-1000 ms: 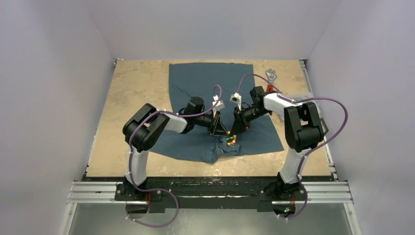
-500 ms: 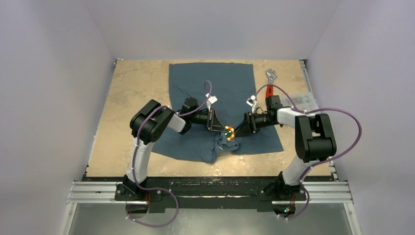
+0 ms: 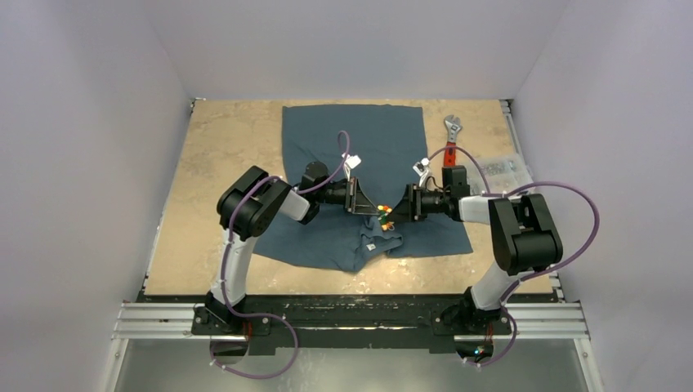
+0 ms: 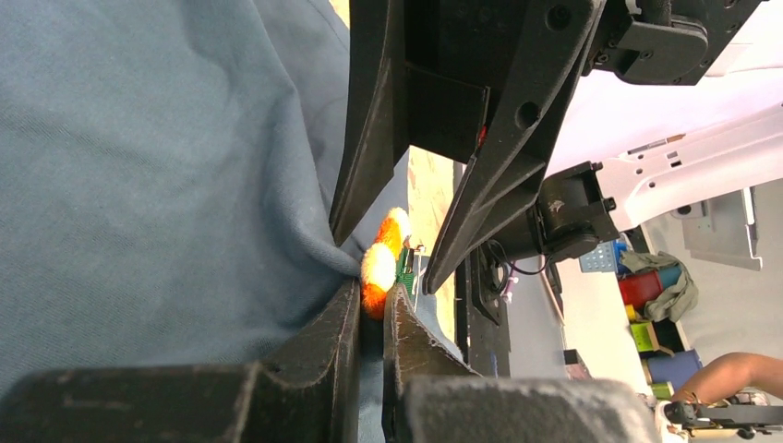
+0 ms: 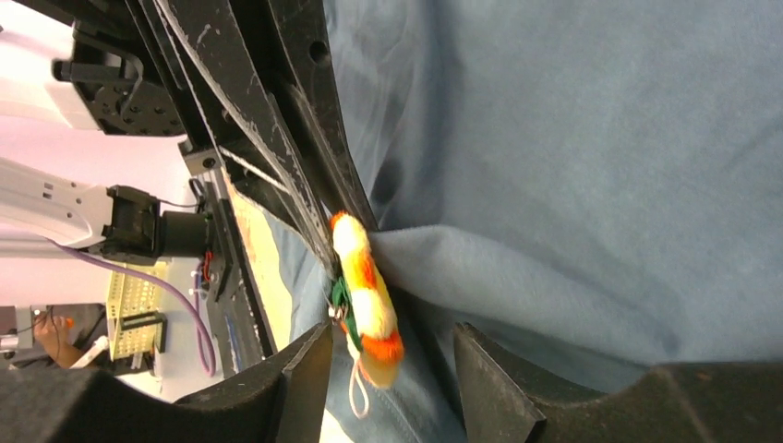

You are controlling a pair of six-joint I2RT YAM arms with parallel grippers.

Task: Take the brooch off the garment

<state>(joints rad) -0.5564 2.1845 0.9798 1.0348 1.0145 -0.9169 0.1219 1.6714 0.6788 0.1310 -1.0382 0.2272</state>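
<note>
Top view: the table (image 3: 221, 163) carries the garment (image 3: 384, 135), spread flat from the middle of the far edge towards the near edge, with its near part rumpled. A wrench (image 3: 450, 131) lies by the far right corner, just off the cloth. Both arms reach inwards and meet over the rumpled near part. Left wrist view: the left gripper (image 4: 374, 305) has its jaws together, clamped on a pinch of the garment right at the brooch (image 4: 379, 268). Right wrist view: the right gripper (image 5: 390, 330) has its jaws apart, one finger on either side of the brooch, which sits on a peak of cloth drawn up off the table.
</note>
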